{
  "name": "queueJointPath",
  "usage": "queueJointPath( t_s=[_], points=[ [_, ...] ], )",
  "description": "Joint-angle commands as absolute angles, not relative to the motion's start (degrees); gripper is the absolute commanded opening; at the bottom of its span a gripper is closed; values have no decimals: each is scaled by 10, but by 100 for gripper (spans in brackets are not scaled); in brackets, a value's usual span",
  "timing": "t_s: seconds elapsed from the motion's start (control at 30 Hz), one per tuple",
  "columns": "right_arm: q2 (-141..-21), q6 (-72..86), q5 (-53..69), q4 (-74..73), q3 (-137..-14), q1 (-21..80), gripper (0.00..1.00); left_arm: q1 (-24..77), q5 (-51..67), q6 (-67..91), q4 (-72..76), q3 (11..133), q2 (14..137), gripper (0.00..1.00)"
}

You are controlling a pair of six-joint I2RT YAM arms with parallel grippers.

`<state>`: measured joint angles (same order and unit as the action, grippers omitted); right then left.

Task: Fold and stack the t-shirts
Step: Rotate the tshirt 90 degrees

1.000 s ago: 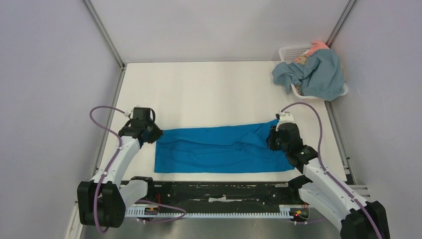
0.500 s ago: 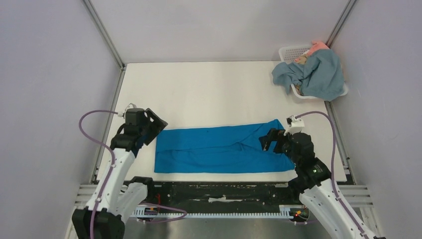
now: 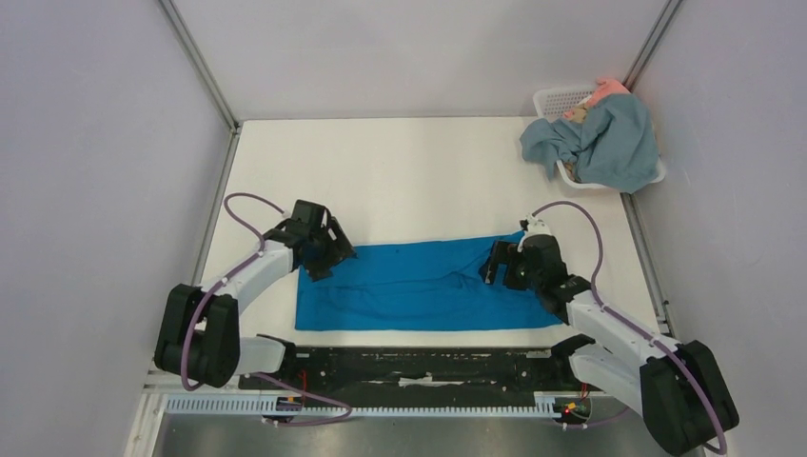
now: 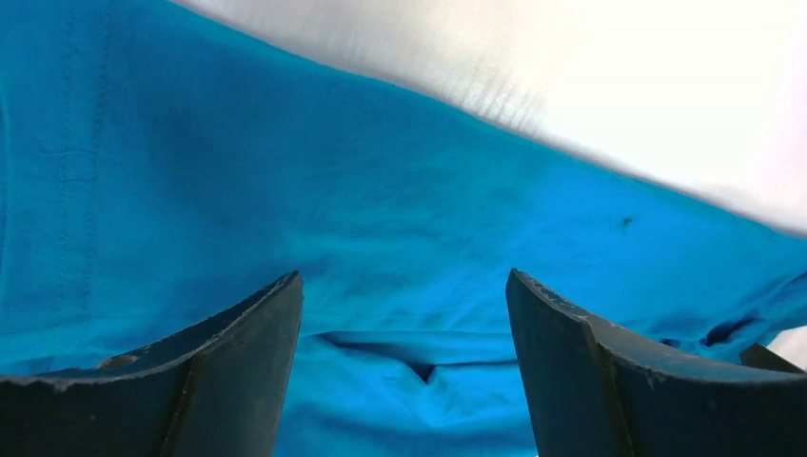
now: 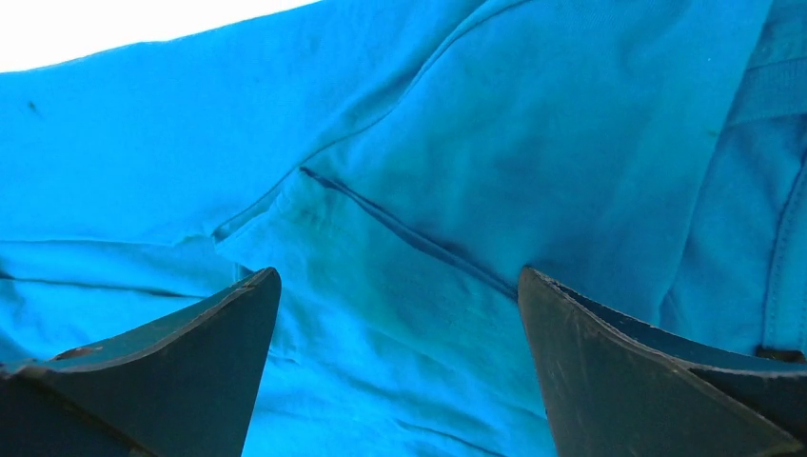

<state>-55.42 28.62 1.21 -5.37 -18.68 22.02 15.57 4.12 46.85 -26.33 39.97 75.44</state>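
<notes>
A bright cobalt-blue t-shirt [image 3: 419,286] lies folded into a long flat strip near the table's front edge. My left gripper [image 3: 328,255] hovers over its far left corner, jaws wide apart and holding nothing; blue cloth [image 4: 400,248] with a small crease fills its wrist view. Over the strip's right end my right gripper [image 3: 495,265] is open too, with only wrinkled blue cloth [image 5: 400,238] between its fingers. A duller grey-blue t-shirt [image 3: 600,141] hangs crumpled over the basket at the back right, salmon-pink cloth [image 3: 609,90] behind it.
The white lattice basket [image 3: 552,100] stands in the back right corner against the wall. White tabletop [image 3: 400,171] stretches behind the blue shirt. Metal frame posts rise at both back corners, and a black rail runs along the near edge.
Both grippers let go of the blue shirt's ends and opened wide. They first drew back toward the near edge, then swung in over the cloth. The shirt lies as it did.
</notes>
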Motion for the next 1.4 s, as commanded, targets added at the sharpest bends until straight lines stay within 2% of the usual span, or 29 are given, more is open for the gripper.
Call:
queueJointPath(
  t_s=[0.0,0.17,0.33,0.47,0.7,0.83,0.9,1.03,1.23,1.37],
  points=[
    [-600,302,-16,-4,-189,220,98,156,18,461,-227,378,752,84],
    [-699,314,-33,66,-229,201,98,158,20,476,-217,352,746,85],
    [-865,314,-18,133,-357,163,98,197,25,509,-198,332,737,85],
    [-1046,289,103,134,-542,159,98,268,26,567,-145,301,740,86],
    [-1311,299,227,120,-886,167,98,421,-29,705,-39,292,804,86],
    [-1434,296,215,117,-1062,202,98,509,-59,772,12,328,882,86],
    [-1477,318,201,141,-1117,214,98,532,-50,795,21,348,922,86],
    [-1519,373,157,212,-1141,219,98,563,-58,822,23,366,938,87],
    [-1507,339,54,204,-1157,215,98,608,-98,825,12,360,896,87],
    [-1483,318,31,193,-1176,214,98,636,-99,820,3,365,885,87]
  ],
)
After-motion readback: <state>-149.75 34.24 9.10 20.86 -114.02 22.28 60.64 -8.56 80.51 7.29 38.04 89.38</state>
